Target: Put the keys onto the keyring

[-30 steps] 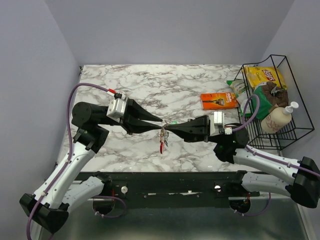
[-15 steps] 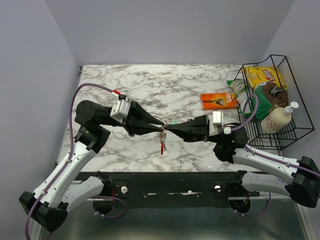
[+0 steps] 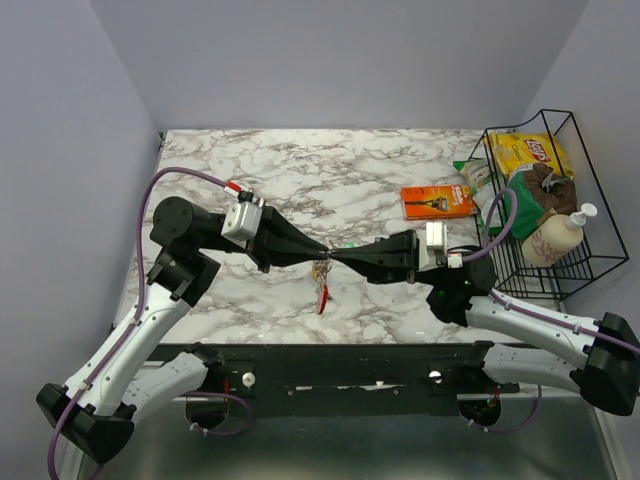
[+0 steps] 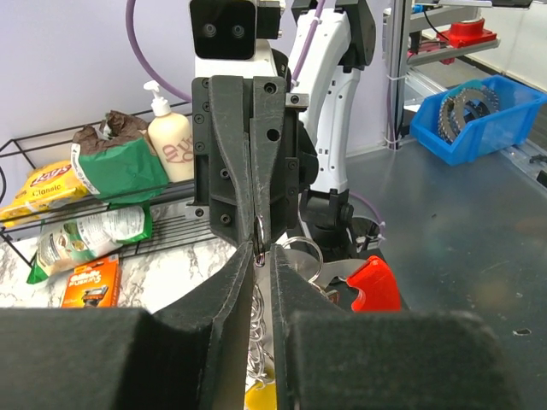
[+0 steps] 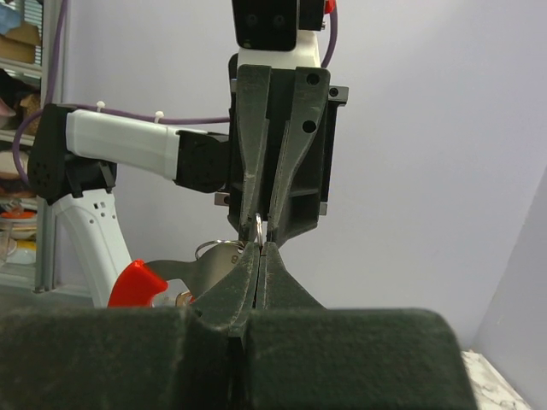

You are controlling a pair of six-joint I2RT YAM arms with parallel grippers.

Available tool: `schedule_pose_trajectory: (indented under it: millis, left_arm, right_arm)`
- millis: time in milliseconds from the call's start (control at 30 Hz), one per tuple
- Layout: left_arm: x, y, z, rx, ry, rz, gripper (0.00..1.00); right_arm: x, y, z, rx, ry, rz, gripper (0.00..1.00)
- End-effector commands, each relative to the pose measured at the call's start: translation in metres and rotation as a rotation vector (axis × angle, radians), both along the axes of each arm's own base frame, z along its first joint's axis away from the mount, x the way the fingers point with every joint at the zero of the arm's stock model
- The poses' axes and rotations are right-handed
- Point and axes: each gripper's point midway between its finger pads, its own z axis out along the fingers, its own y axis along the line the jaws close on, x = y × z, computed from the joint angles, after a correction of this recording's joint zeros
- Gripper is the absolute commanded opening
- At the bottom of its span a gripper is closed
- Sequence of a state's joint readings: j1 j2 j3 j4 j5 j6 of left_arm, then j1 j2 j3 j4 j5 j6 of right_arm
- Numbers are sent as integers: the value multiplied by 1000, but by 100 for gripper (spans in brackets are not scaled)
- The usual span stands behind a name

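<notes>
Left gripper (image 3: 316, 255): the jaws are drawn to a narrow slit. In the left wrist view the fingers (image 4: 224, 301) nearly meet at their tips, and the keyring (image 4: 258, 232) sits edge-on at that point, pinched between them.

Right gripper (image 3: 337, 258): the jaws are pressed together with no visible gap. In the right wrist view the fingertips (image 5: 249, 265) clamp the opposite side of the same keyring.

The two grippers meet tip to tip above the front centre of the marble table (image 3: 260, 175), the left lying roughly level and the right tilted upward toward its tips, with the left arm reaching from the left and the right arm from the right. The keyring bridges the two sets of tips and is clear of the table.

The keys (image 3: 322, 288) hang in a small bunch directly below the keyring.
- A red key head (image 4: 373, 286) swings out to one side of the bunch.
- A yellow key head (image 4: 259, 398) shows at the bottom edge of the left wrist view.
- A second, larger silver ring (image 4: 301, 249) lies within the bunch.

Whether each key is threaded onto the keyring cannot be determined.

An orange packet (image 3: 438, 201) lies flat on the table behind the right gripper, well apart from it. A wire basket (image 3: 590, 262) stands at the table's right edge and holds a yellow chip bag (image 3: 530, 155) and a pump bottle (image 3: 555, 238).
</notes>
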State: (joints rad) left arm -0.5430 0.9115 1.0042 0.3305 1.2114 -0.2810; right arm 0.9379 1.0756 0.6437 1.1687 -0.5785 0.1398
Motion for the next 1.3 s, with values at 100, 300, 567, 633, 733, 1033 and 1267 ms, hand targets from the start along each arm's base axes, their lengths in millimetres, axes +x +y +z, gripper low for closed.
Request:
schedule_pose_trajectory:
  millis: [100,300,567,633,733,1033,1267]
  left_arm:
    - [2,-5,3,-1,9,9,26]
    - [5,-6,4,-8,5,24,27]
    - [7,-8,7,-15,-4,31,18]
    - [7,-9,5,-9,-2,28,13]
    - [8,-8,4,1,-2,37,0]
    - [22,-2,-4,55,-55,164,0]
    - [35,8,-14,96,-151,292,0]
  right_arm:
    - [-3,-3,13,40,-38,6,1]
    - [-4,-2,12,36,-41,11,1]
    - [-5,-2,12,34,-42,16,1]
    - [-5,-3,12,35,-41,13,1]
    - [-5,-3,11,35,-42,12,1]
    - [2,-6,9,47,-18,-28,12]
    - [12,-14,5,68,7,-105,43]
